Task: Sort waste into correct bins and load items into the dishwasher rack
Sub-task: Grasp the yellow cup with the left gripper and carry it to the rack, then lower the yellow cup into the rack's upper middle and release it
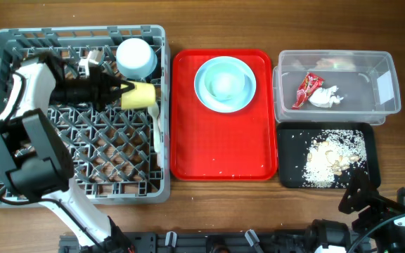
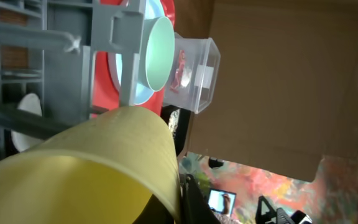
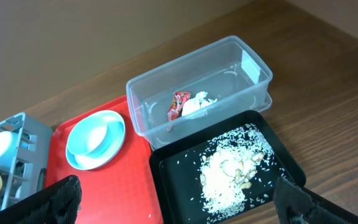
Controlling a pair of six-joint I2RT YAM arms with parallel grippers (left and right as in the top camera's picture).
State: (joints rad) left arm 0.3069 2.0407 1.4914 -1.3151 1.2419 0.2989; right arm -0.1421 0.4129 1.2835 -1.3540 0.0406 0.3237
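Waste [image 1: 306,90] looks binned; my left hand [image 1: 121,88] grips the cup [image 1: 140,95] over the rack [image 1: 76,31] at 10 o'clock, right hand [image 3: 176,198] gapes empty, plate [image 1: 204,95] and bowl [image 1: 225,83] wait on the red tray [image 1: 216,147].

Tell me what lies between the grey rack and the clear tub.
The red tray, carrying the light blue plate with a bowl on it; the overhead view shows it.

The rack [image 1: 111,158] is open above the pegs toward its front right corner; the left arm [image 1: 37,84], cup [image 1: 140,95] and bowl [image 1: 134,57] crowd its back edge. The red tray [image 1: 220,147] is free along its front edge; a plate [image 1: 204,91] blocks its back.
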